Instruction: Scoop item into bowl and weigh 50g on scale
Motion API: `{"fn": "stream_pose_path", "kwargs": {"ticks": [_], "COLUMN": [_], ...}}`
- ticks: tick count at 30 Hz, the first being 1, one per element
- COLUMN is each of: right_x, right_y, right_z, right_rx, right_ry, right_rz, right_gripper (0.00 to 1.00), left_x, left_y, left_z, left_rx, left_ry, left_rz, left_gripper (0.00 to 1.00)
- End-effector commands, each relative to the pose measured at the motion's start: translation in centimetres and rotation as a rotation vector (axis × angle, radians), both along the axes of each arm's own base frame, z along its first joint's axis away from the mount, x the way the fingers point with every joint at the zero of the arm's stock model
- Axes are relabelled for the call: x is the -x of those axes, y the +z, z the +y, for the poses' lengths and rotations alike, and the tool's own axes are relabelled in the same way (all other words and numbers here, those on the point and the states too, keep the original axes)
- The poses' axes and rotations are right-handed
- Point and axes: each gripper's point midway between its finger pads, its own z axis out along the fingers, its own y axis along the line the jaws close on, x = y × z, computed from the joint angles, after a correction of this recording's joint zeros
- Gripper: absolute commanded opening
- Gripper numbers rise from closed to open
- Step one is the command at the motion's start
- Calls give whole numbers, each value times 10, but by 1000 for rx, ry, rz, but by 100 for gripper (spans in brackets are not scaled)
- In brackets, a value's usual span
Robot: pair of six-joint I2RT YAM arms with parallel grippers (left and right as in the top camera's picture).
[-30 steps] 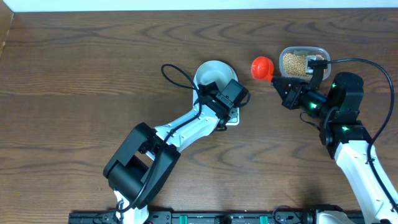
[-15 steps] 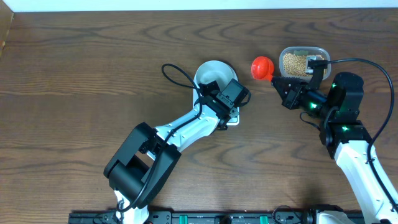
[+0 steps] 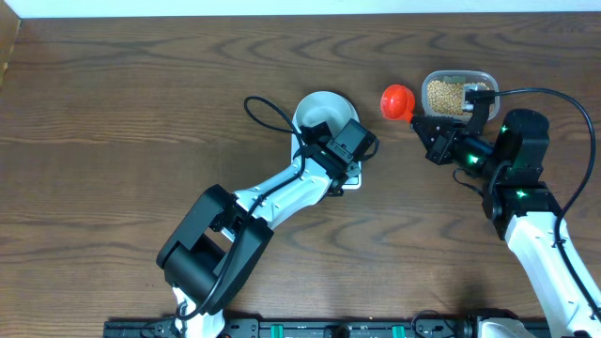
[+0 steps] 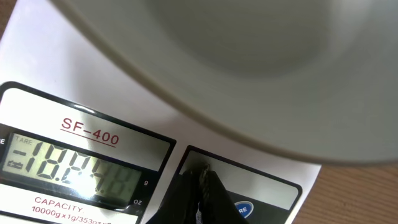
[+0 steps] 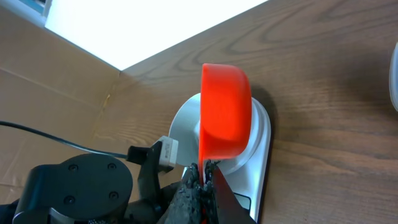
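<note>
The white bowl (image 3: 319, 109) stands on the white scale (image 3: 350, 182); no beans show inside it. My left gripper (image 3: 349, 158) is shut, its tips touching the scale's button panel. In the left wrist view the tips (image 4: 200, 180) rest beside the lit display (image 4: 74, 165), under the bowl's rim (image 4: 249, 93). My right gripper (image 3: 424, 129) is shut on the handle of a red scoop (image 3: 396, 99), held above the table between the bowl and the bean container. In the right wrist view the scoop (image 5: 225, 109) sits in front of the bowl (image 5: 183, 121) and the scale (image 5: 262, 155). The tan beans (image 3: 445, 94) lie in the container.
The clear plastic container (image 3: 485, 77) holding the beans stands at the back right, close to my right gripper. A black cable (image 3: 263, 113) loops above the table left of the bowl. My left arm (image 5: 74, 186) crosses the table in front of the scale.
</note>
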Motion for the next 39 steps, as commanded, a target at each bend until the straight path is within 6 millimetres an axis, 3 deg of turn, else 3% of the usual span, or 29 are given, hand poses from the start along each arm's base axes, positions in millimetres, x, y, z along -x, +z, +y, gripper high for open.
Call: {"fn": "stream_pose_path", "kwargs": {"ticks": [1,28,39], "right_x": [-4,-4,-8], "right_y": [7,5,9], "right_z": [-2,-4,-10], "right_rx": [14,18,19], "right_ry": [-4,-13,-30], "right_rz": [-27,-21,-40], "right_gripper": [1,1,1], "left_x": [26,27,32], "left_y": [-38,-38,-27], "left_z": [-1,1,0], "left_rx": [-23,-37,-34], "left_ry": [-45,-60,-69], "left_rz": [129,133,134], "left_gripper": [7,7,7]}}
